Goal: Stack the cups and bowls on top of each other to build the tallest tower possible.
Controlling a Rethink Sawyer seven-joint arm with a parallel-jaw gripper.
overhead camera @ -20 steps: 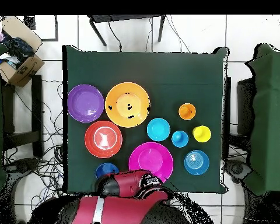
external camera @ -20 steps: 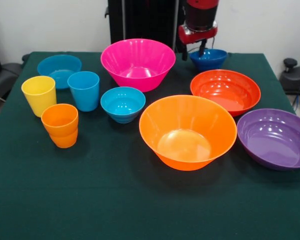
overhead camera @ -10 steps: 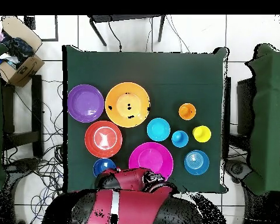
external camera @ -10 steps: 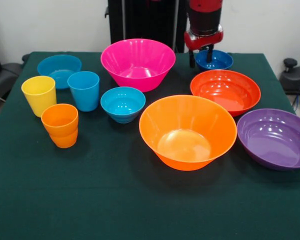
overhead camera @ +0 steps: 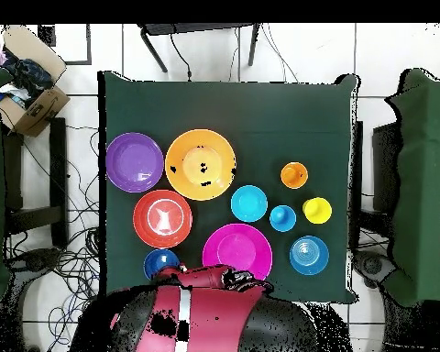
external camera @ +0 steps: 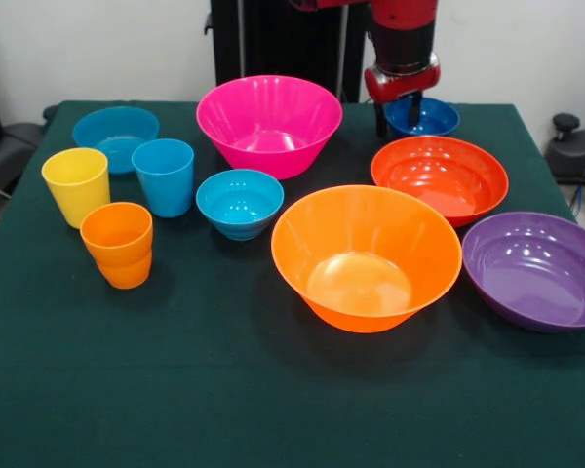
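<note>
The gripper (external camera: pixel 397 115) is poised at the small dark blue bowl (external camera: pixel 424 116) at the table's back edge. Its rim is straddled by the parted fingers (external camera: pixel 413 105), one inside, one outside, not visibly clamped yet.

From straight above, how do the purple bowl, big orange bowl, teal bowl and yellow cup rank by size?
Largest to smallest, as seen in the overhead view:
1. large orange bowl
2. purple bowl
3. small teal bowl
4. yellow cup
The camera looks straight down, so nearness to it hardly affects this order.
</note>
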